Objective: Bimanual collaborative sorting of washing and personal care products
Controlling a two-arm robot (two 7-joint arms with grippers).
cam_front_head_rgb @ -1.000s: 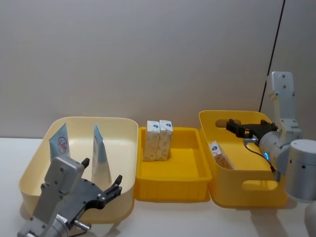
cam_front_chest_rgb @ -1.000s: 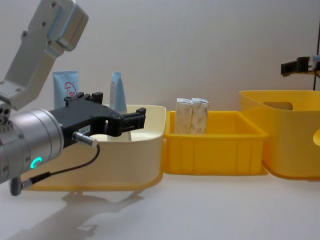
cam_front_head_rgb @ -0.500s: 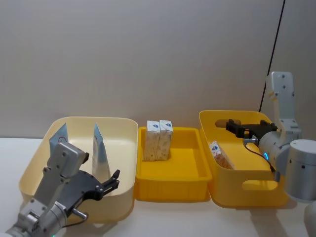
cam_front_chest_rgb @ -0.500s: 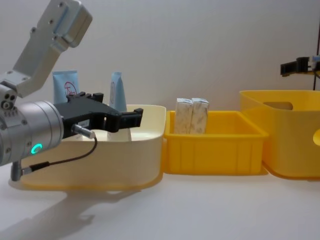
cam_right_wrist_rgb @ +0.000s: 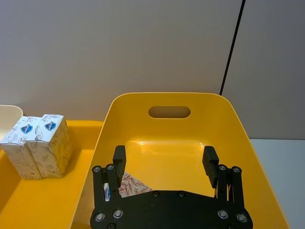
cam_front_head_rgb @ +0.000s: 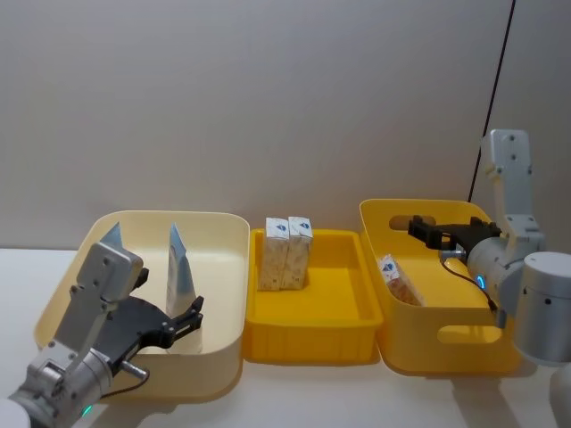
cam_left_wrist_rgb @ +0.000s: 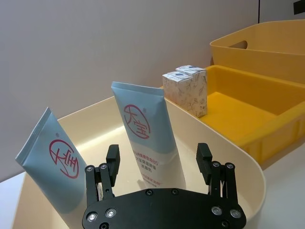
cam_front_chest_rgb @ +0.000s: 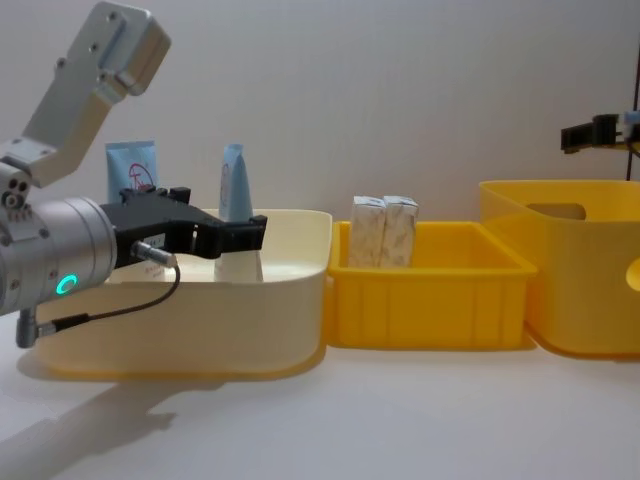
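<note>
To the left of the yellow tray (cam_front_head_rgb: pixel 308 346), touching its side, I have the biggest thing on the table, the cream bin (cam_front_head_rgb: pixel 210 370). Hard against the tray's right side sits the yellow handled bin (cam_front_head_rgb: pixel 419 352), nearly as large. The tray itself is the low, shallow one between them.

My left gripper (cam_left_wrist_rgb: pixel 158 153) sits above the cream bin's near rim, reaching towards the tray. Its fingers are spread wide with nothing between the pads. My right gripper (cam_right_wrist_rgb: pixel 164 153) hovers above the handled bin, clearly higher than its rim, also spread and empty.

Two pale-blue squeeze tubes stand on their white bases in the cream bin. The near tube (cam_left_wrist_rgb: pixel 145 138), closer to the tray, lines up with the gap in my left gripper, just beyond the fingertips and not clamped. The far tube (cam_left_wrist_rgb: pixel 55 164) leans towards the bin's outer wall, away from the tray.

Smallest are the cartons. Two cartons (cam_front_head_rgb: pixel 287 253) stand upright side by side, touching, at the tray's back left corner. A single carton (cam_front_head_rgb: pixel 397 278) lies tilted in the handled bin against the wall nearest the tray.

I read it as past halfway. Both tubes look sorted and one carton is delivered. The pair in the tray remains, probably bound for the handled bin.
</note>
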